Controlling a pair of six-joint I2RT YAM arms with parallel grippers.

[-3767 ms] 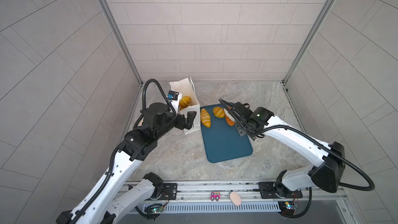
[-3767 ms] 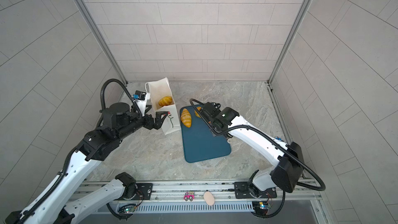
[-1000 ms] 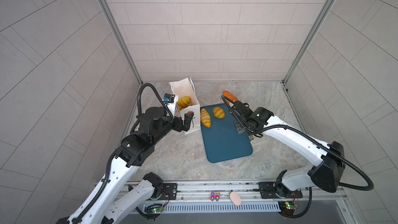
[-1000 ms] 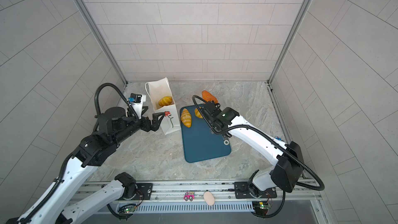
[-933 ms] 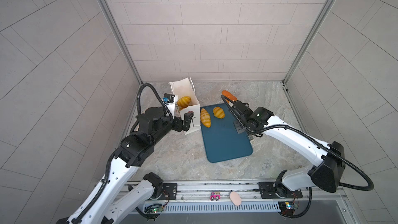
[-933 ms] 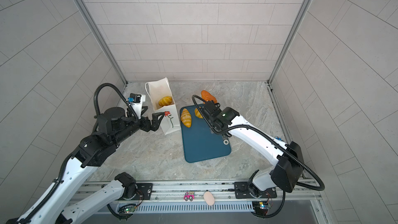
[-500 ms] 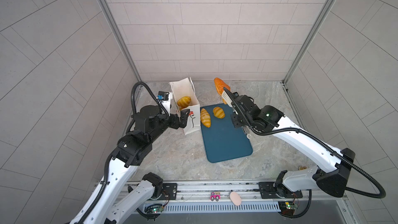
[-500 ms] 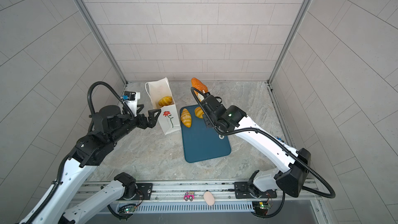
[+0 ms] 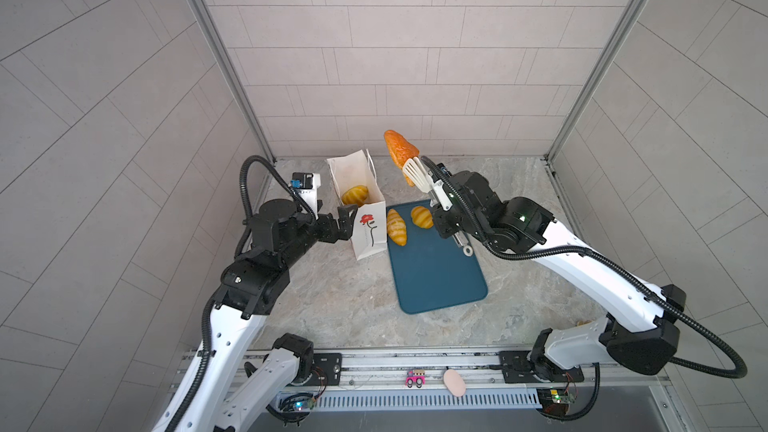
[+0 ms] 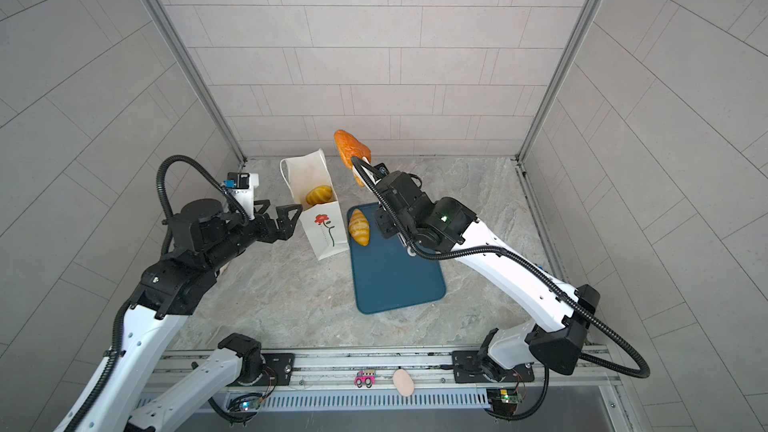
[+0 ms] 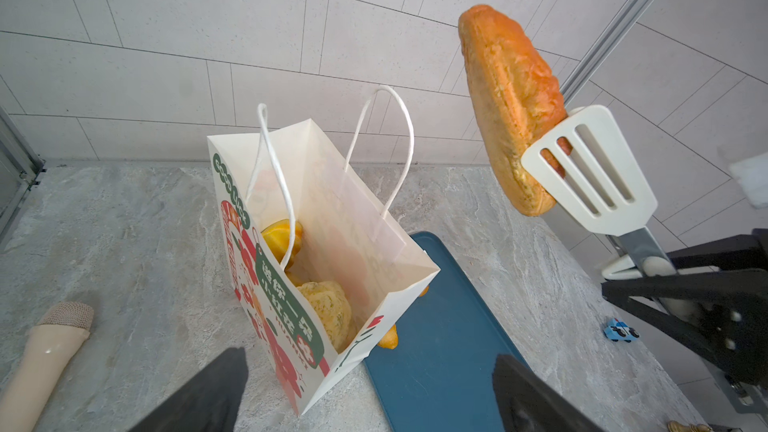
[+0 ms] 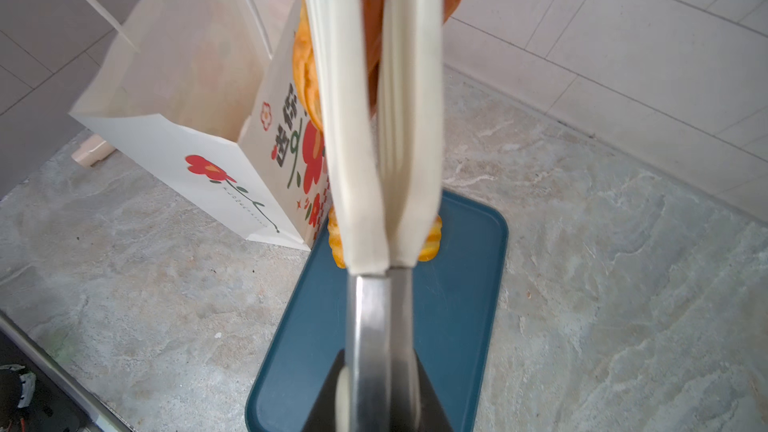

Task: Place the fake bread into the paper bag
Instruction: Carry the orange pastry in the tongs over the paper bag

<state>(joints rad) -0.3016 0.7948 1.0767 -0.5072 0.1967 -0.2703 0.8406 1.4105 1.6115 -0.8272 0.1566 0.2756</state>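
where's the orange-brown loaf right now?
Airborne in both top views: the orange-brown loaf is pinched in white tongs held by the right gripper, just right of the open paper bag.

The paper bag (image 11: pixel 345 201) is seen standing open just ahead of the left gripper (image 11: pixel 368 361), whose jaws are spread wide, with golden pastries (image 11: pixel 328 313) lying inside. Farther ahead and off to one side, an orange-brown loaf (image 11: pixel 511 110) is clamped aloft in white slotted tongs (image 11: pixel 590 176).
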